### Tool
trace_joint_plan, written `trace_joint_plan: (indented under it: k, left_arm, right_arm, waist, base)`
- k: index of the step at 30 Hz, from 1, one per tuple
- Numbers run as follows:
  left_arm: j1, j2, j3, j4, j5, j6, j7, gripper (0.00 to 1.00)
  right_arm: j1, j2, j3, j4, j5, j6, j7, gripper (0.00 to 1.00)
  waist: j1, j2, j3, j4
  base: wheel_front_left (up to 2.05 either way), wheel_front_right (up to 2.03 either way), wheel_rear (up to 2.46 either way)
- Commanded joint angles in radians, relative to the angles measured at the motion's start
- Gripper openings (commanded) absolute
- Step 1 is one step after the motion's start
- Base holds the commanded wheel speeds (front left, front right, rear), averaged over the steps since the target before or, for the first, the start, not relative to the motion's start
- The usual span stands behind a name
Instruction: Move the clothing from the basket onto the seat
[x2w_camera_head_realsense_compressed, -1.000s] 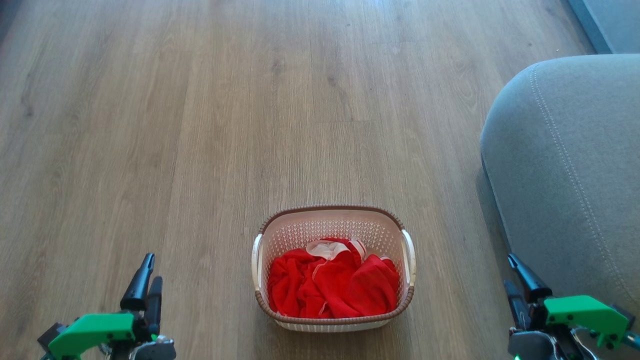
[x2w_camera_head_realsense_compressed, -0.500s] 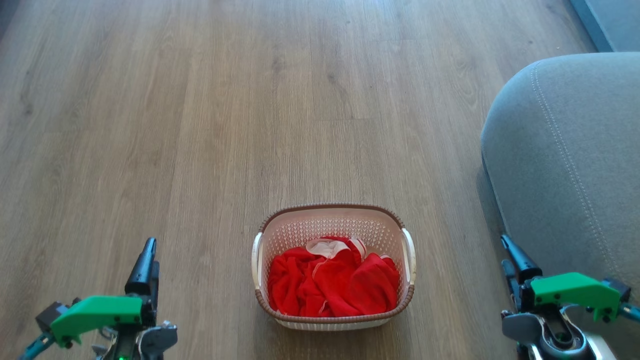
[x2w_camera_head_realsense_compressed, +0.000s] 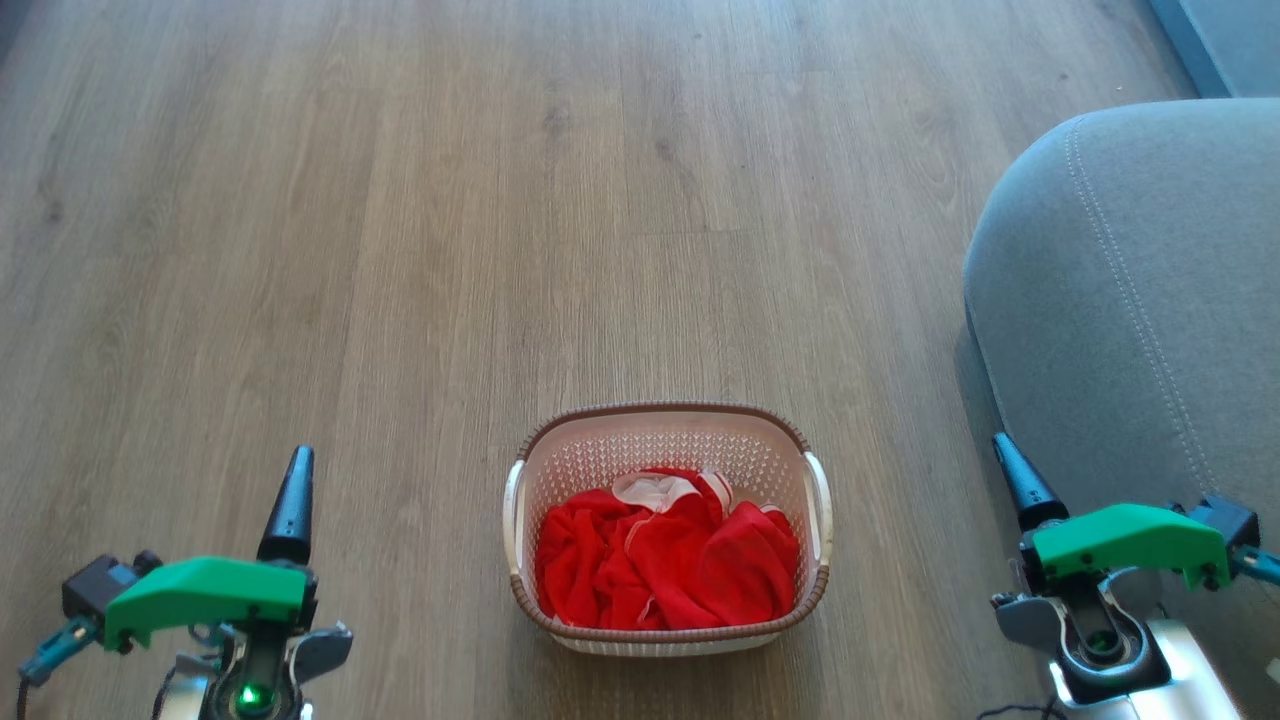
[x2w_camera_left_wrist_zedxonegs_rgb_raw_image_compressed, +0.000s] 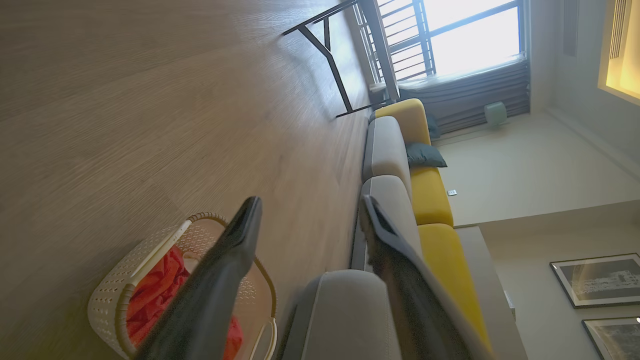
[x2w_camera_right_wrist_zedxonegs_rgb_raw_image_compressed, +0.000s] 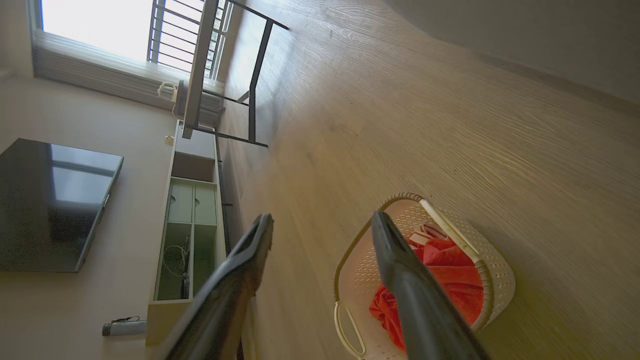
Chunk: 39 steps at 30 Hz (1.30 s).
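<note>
Clothing (x2w_camera_head_realsense_compressed: 665, 560) bunched in basket (x2w_camera_head_realsense_compressed: 665, 418), lower centre of head view; seat (x2w_camera_head_realsense_compressed: 1130, 300) at right. Left gripper (x2w_camera_left_wrist_zedxonegs_rgb_raw_image_compressed: 311, 207) and right gripper (x2w_camera_right_wrist_zedxonegs_rgb_raw_image_compressed: 321, 220) both spread, empty. Risk: thin fabric may snag rim, dragging light basket along.

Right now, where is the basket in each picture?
Head view: basket bottom middle, on the wood floor.
Left wrist view: basket in the bottom left corner.
Right wrist view: basket at the bottom, right of middle.
Shared landmark: the red clothing inside it.

Right edge seemingly crops seat (x2w_camera_head_realsense_compressed: 1130, 300).
</note>
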Motion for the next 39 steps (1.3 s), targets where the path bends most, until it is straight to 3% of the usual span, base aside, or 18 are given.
trace_joint_plan:
  k: [1,39]
  left_arm:
    - [-0.068,0.022,0.010,-0.035,0.044,-0.003,-0.012,1.00]
    - [-0.173,0.038,-0.005,-0.002,0.644,-0.005,-0.121,1.00]
  right_arm:
    - [-0.068,-0.025,0.017,-0.023,-0.039,0.003,-0.016,1.00]
    - [-0.224,-0.074,0.152,0.055,-0.523,0.005,-0.124,1.00]
  waist:
    - [0.0000,0.0000,0.000,0.000]
    - [0.0000,0.0000,0.010,0.000]
  base:
    - [0.00,0.00,0.00]
    - [0.00,0.00,0.00]
